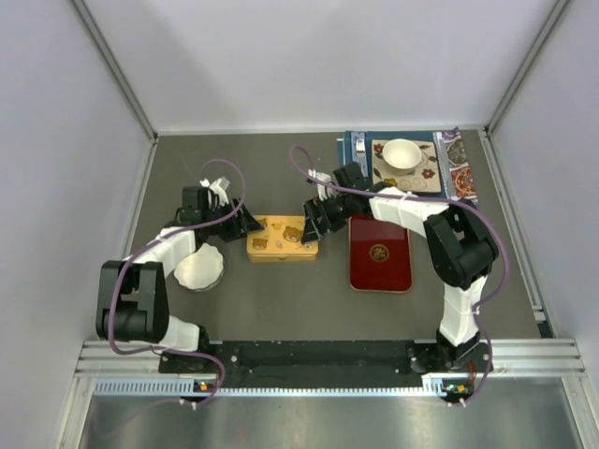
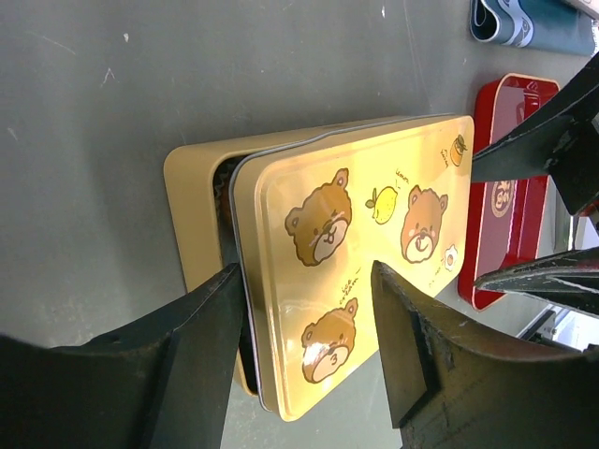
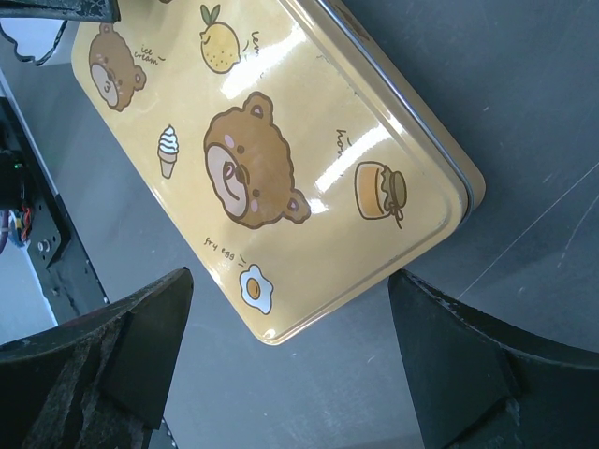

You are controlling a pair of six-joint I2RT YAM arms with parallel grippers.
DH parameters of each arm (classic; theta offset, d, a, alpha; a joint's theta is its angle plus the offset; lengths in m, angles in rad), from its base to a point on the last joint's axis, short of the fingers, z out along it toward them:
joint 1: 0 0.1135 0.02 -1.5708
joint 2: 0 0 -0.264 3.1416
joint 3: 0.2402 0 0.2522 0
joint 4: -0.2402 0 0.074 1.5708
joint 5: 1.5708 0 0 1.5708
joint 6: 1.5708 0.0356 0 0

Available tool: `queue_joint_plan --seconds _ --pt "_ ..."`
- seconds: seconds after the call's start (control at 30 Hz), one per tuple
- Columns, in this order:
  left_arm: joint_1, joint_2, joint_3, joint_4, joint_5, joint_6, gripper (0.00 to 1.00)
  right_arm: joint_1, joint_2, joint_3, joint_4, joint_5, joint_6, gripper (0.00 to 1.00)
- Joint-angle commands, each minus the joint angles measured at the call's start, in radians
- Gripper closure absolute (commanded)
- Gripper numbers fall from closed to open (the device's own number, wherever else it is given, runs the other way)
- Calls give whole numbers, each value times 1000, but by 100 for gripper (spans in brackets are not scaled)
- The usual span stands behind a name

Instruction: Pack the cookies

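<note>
Tin (image 2: 374, 187) under left end effector (image 2: 309, 281)

Tin (image 1: 281, 238): yellow, rectangular, lying flat near the middle of the table (image 1: 281, 299).
Lid (image 2: 365, 253): printed with brown bear faces, a lemon, an ice-cream cone, a fried egg and a jar. From where I stand it sits askew on the base (image 2: 192, 206), with a dark gap at one end.
Red tray (image 1: 374, 276): glossy dark red with a round gold emblem in its middle, just right of the tin and not touching it.
Paper cup (image 1: 199, 269): white and fluted, left of the tin and nearer the front edge.
Bowl (image 1: 401, 153): white and upright, on a flowered mat (image 1: 429, 174) at the far right.
Table: dull dark grey.
</note>
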State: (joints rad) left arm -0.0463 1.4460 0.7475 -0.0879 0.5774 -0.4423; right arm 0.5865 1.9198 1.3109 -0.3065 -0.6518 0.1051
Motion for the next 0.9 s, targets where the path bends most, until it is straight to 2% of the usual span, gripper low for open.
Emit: queue_joint_plan --seconds 0.0,0.5,0.87 --pt "10 -30 7 -4 -36 25 38 15 1 50 12 -11 -16 14" --pt "26 -91 -13 -3 -71 30 37 15 1 53 7 -5 -18 14" --pt "28 -61 -8 -12 -88 43 36 13 -5 57 6 -2 -19 14"
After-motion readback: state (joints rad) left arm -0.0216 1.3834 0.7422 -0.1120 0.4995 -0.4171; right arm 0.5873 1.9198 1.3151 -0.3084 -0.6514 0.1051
